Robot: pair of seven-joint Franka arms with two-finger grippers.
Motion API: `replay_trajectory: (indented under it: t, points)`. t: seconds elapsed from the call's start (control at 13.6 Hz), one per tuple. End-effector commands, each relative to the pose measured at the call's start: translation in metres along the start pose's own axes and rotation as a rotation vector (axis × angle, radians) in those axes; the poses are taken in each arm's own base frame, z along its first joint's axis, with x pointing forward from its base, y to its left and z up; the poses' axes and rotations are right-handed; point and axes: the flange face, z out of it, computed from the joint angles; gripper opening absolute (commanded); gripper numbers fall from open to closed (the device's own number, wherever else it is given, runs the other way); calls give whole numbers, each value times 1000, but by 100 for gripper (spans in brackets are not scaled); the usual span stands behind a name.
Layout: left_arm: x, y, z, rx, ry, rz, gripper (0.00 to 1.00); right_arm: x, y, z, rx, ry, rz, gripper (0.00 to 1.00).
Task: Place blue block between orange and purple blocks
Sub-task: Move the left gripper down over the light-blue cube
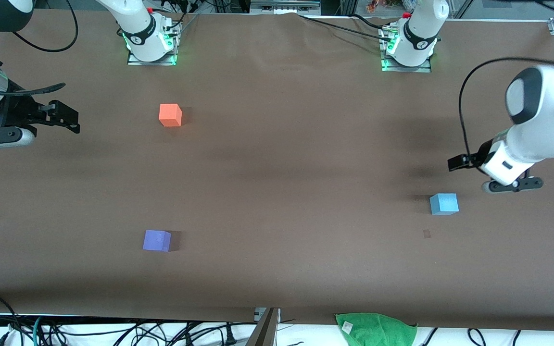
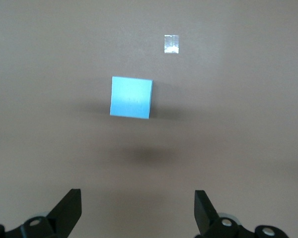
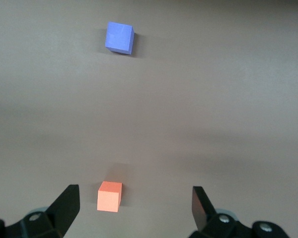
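So the left gripper (image 2: 137, 210) is hanging in the air with its jaws spread wide and nothing between them, over bare table just beside the small light sky-blue matte cube (image 1: 444, 203) at the left arm's end of the brown table (image 1: 282, 168). In the left wrist view the blue cube (image 2: 131, 97) sits ahead of the fingertips, not between them yet, with a little scrap of clear tape (image 2: 172, 43) on the table near it.

My read on handling: it looks like a light foam or painted wood block — stiff, flat-faced, matte, so probably not slippery and not fragile. I'd take it across two parallel side faces, around mid-height, jaws square to the faces so it doesn't twist out. It sits slightly turned relative to the fingers, so a bit of wrist rotation might help.

The right gripper (image 3: 134, 210) is also wide open and empty, waiting up in the air at the right arm's end, near the small bright orange matte cube (image 1: 170, 115).

The small violet-purple matte cube (image 1: 157, 240) sits nearer the front camera than the orange one, well apart from it — the gap between them is free, and the blue cube is well away from both. A green cloth (image 1: 375, 329) lies past the table's near edge.
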Motion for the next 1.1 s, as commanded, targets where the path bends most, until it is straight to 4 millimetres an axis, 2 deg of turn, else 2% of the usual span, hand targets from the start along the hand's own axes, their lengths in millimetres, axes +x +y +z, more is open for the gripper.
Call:
replay_trajectory:
  t: [0.0, 0.15, 0.37, 0.96, 1.03]
  points:
    - [28, -4, 50, -39, 21, -33, 100, -2, 1, -5, -11, 8, -18, 100]
    - [46, -10, 84, -67, -4, -55, 100, -2, 1, -5, -11, 8, -16, 100]
    - [76, -22, 115, -77, 2, -57, 100, -2, 1, -5, -11, 8, -16, 100]
    - [87, -24, 147, -83, 40, -25, 100, -2, 3, -5, -9, 7, -10, 100]
    - [87, -24, 148, -83, 39, -20, 88, -2, 3, -5, -9, 8, -10, 100]
